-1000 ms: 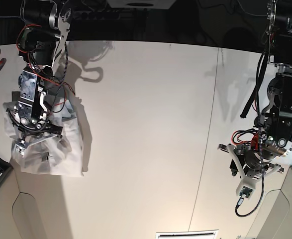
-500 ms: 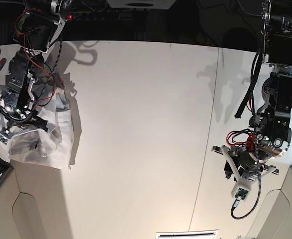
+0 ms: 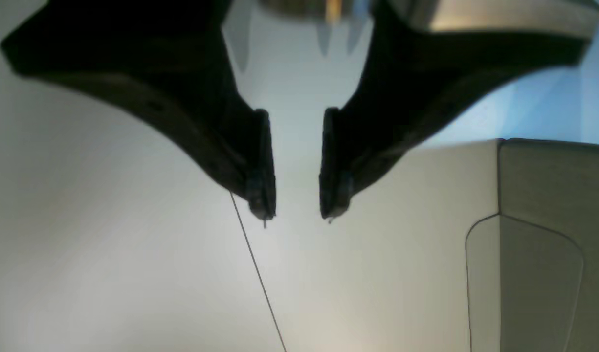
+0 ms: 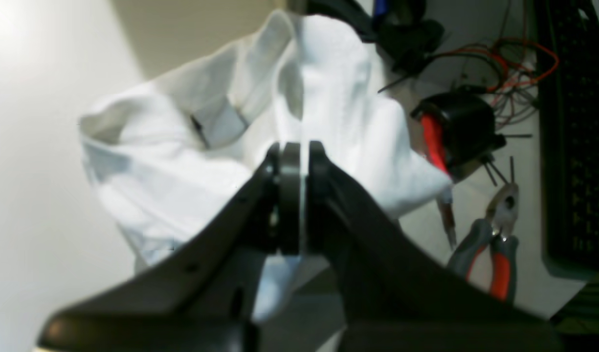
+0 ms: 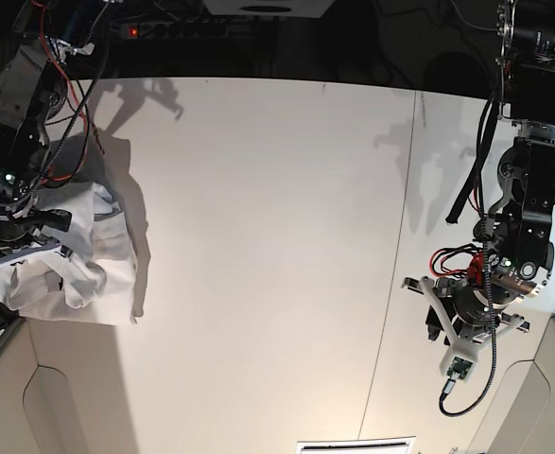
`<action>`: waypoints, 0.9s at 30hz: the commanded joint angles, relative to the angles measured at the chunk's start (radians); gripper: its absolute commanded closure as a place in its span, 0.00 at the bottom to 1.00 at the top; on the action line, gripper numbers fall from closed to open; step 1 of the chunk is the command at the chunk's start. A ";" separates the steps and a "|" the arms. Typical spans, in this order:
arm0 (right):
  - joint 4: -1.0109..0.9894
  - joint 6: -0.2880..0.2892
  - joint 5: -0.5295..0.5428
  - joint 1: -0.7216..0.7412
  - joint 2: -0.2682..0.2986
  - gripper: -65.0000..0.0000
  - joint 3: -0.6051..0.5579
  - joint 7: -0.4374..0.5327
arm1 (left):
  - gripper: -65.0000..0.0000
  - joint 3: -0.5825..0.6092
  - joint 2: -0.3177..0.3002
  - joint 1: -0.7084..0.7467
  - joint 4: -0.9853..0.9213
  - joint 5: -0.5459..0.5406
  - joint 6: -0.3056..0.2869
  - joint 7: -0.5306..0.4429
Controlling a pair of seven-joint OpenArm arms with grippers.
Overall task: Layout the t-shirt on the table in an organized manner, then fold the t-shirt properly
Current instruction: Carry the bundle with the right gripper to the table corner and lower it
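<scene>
Two pairs of fingers show, and only one is at the cloth. The right fingers (image 4: 293, 195) are clenched flat together with a thin fold of the t-shirt (image 4: 231, 161) nipped between their pads; the white fabric bunches up and away from the tips in soft, wrinkled folds, with a small label visible inside one pocket of cloth. In the base view that right arm sits at the far left edge of the worktop (image 5: 277, 236), and the t-shirt (image 5: 78, 255) hangs crumpled below it, a rough lump that drapes onto the worktop and reaches to its left border. Its shape is too bunched to tell where the collar or hem points, or to name a long axis.

Beside the cloth, on the worktop near its edge, lie grey-and-red pliers (image 4: 495, 239), a black and red tool (image 4: 455, 132) and loose red and black wires (image 4: 519, 63).

Well apart, on the other side of the worktop, the left fingers (image 3: 297, 205) are parted with a clear gap and grasp nothing; bare worktop shows between them. A thin dark seam (image 3: 257, 274) runs across the surface just under the left tip, and a rounded cut-out corner (image 3: 524, 283) lies to the side.
</scene>
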 commanded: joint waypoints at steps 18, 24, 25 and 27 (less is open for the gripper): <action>-0.008 0.143 0.046 0.042 0.014 0.74 0.000 0.084 | 0.70 -0.007 -0.011 -0.024 0.016 0.001 0.003 -0.018; -0.150 0.202 0.049 0.133 0.014 0.48 0.000 0.121 | 0.70 -0.007 -0.011 -0.024 0.016 0.001 0.003 -0.018; -0.188 0.201 0.049 0.152 0.015 0.48 0.000 0.121 | 0.70 -0.007 -0.011 -0.024 0.016 0.001 0.003 -0.017; -0.275 0.201 0.049 0.192 0.019 0.48 0.000 0.121 | 0.70 -0.007 -0.011 -0.024 0.016 0.001 0.003 -0.018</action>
